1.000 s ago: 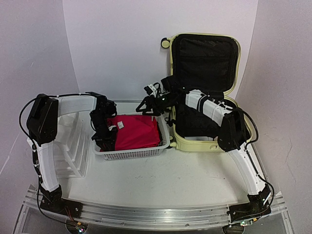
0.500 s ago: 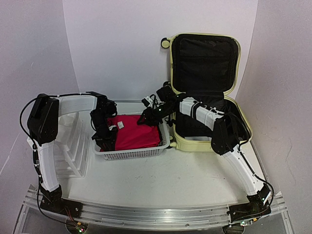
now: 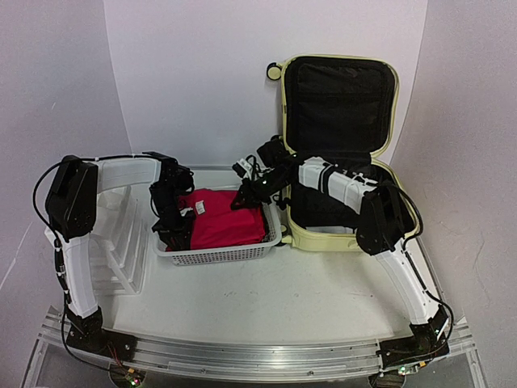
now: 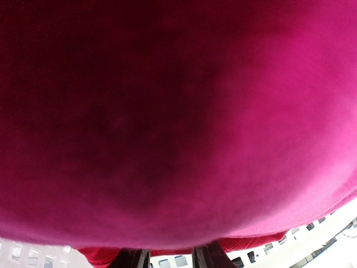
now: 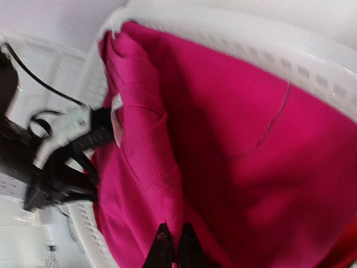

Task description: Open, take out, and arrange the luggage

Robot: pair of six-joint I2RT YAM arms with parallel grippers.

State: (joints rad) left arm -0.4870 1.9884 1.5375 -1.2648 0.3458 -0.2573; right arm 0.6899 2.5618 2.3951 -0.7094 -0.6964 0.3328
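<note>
Nearest me, both arm bases sit on the metal rail (image 3: 242, 356) at the near edge of the table (image 3: 283, 299).

Mid-table: a white mesh basket (image 3: 218, 257) holds a folded pink garment (image 3: 222, 220). Just left of the basket stands a white drawer organiser (image 3: 121, 242).

Left gripper (image 3: 171, 222): down inside the basket at its left end, against the garment's left edge. On the left wrist camera the cloth fills nearly the whole view. Only the two finger (image 4: 131, 259) tips show at the bottom edge, with a gap between them. I cannot tell whether they grasp the cloth or stand released.

Right gripper (image 3: 249, 192): reaching in from the right, over the far right corner of the basket. On its wrist camera the fingers (image 5: 162, 245) are clenched together, tips down on the garment beside a long fold. I cannot tell whether any cloth is pinched between them.

Furthest: the luggage (image 3: 323, 238) lies open at the right rear of the table, its near left corner just beside the basket. Its lid (image 3: 339, 97) stands upright against the back wall, black lining facing me. One wheel (image 3: 274, 72) shows at the lid's top left corner. The right forearm crosses over the lower shell.
</note>
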